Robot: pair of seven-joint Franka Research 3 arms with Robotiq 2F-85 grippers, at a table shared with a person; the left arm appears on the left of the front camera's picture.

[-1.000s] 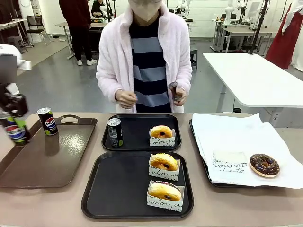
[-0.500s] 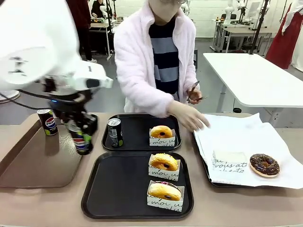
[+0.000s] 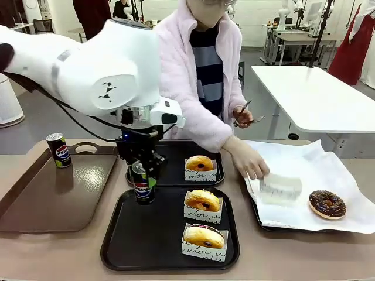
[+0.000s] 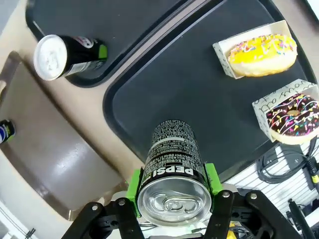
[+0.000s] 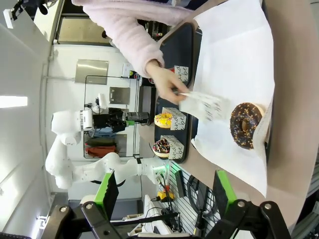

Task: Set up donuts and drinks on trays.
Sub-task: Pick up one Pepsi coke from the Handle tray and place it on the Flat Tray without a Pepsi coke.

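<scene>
Front view: the left arm reaches across the bench [image 3: 53, 252] to the near black tray [image 3: 146, 234], its left gripper [image 3: 142, 175] closed around a black Pepsi can [image 3: 142, 188] that hangs upright over the tray's far left corner; whether the can's base touches the tray cannot be told. Two sleeved donuts lie along the near tray's right side, one with golden icing [image 3: 203, 200] and one nearer the robot [image 3: 204, 236]. The far black tray [image 3: 176, 149] carries a third sleeved donut [image 3: 200, 163]; a can behind the gripper is mostly hidden. On the glossy brown tray [image 3: 58, 199] at the left, another can [image 3: 58, 150] stands upright near the far rim. On the paper-lined tray [image 3: 258, 222] at the right, a bare chocolate donut [image 3: 327, 204] rests on the white paper [image 3: 304, 164], and the person's hand [image 3: 249, 161] holds a white printed sleeve [image 3: 280, 188] just above the paper. The person's other hand [image 3: 241, 115] holds tongs [image 3: 249, 120].

Left wrist view: the green pads [image 4: 132, 185] press both sides of the held can [image 4: 173, 172] above the near tray, with the second can [image 4: 67, 55] standing on the far tray.

Right wrist view: the right gripper [image 5: 167, 191] has its fingers spread wide with nothing between them, well above the paper-lined tray and the chocolate donut [image 5: 245, 125].
</scene>
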